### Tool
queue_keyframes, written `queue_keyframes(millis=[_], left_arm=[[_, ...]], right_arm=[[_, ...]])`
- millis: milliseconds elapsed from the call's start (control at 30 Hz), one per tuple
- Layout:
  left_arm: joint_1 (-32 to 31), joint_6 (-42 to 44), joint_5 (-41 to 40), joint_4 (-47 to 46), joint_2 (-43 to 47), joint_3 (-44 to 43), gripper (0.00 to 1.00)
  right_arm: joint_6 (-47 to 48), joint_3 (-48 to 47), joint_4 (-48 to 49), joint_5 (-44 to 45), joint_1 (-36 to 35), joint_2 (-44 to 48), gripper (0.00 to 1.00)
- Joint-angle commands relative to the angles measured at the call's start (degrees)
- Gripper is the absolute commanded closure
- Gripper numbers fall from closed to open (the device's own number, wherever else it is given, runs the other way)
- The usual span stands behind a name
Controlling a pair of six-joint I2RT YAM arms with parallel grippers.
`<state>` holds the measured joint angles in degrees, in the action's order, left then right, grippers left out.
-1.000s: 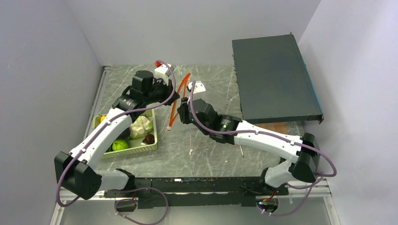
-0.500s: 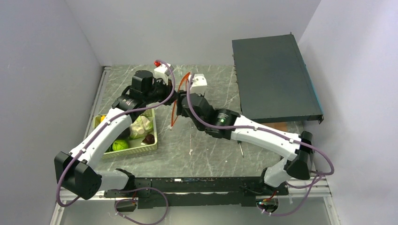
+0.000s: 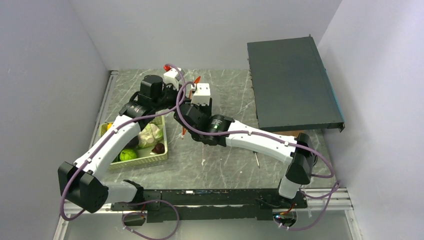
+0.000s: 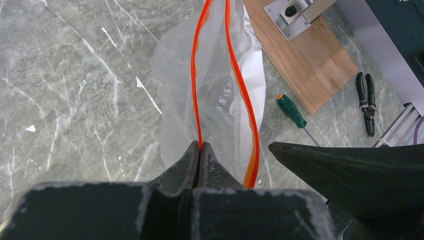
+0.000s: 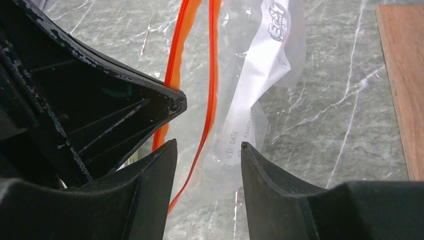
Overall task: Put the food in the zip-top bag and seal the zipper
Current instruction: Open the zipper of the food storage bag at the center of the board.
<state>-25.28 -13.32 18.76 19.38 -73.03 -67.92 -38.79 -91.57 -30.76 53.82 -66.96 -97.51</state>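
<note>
The clear zip-top bag (image 4: 220, 100) hangs over the table with its mouth open. Its red-orange zipper (image 4: 246, 100) parts into two strips. My left gripper (image 4: 200, 147) is shut on the left strip. My right gripper (image 5: 209, 145) is open, and the other strip (image 5: 206, 130) runs between its jaws without being touched. In the top view both grippers, left (image 3: 179, 101) and right (image 3: 183, 114), meet at the bag mouth (image 3: 184, 129). The food lies in the green basket (image 3: 150, 161): a green piece (image 3: 128, 154), a whitish-green one (image 3: 150, 132) and a dark purple one (image 3: 159, 148). I cannot see the slider tab.
A large dark panel (image 3: 292, 85) leans at the back right. A wooden board (image 4: 305, 55), a green-handled screwdriver (image 4: 292, 112) and pliers (image 4: 367, 102) lie on the marble table to the right of the bag. Walls close in both sides.
My right arm has shifted a little at the bag mouth, and its open jaws now straddle one zipper strip. My left gripper has held still, pinching the other strip.
</note>
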Motion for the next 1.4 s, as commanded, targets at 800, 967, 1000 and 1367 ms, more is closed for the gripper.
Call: queue_keyframes(millis=[800,967,1000,1367], left_arm=[[2.4,-4.7,6.4,-5.5,-0.8,1.2,1.0],[2.7,-5.1,8.0,-4.5,-2.5,0.0,0.98],[2.7,-5.5,9.8,-5.1,-3.0,0.1,0.9],[4.2,-4.9,12.3,-11.8,1.6,4.6,0.34]], right_arm=[[7.6,9.7,15.8,3.5,3.1,4.4,1.0],[15.2,13.0,16.1,9.4,3.0,9.0,1.0],[18.0,14.4,17.9,9.8,3.1,10.1,1.0],[30.1,17.4,14.2,9.7,3.1,16.2,1.0]])
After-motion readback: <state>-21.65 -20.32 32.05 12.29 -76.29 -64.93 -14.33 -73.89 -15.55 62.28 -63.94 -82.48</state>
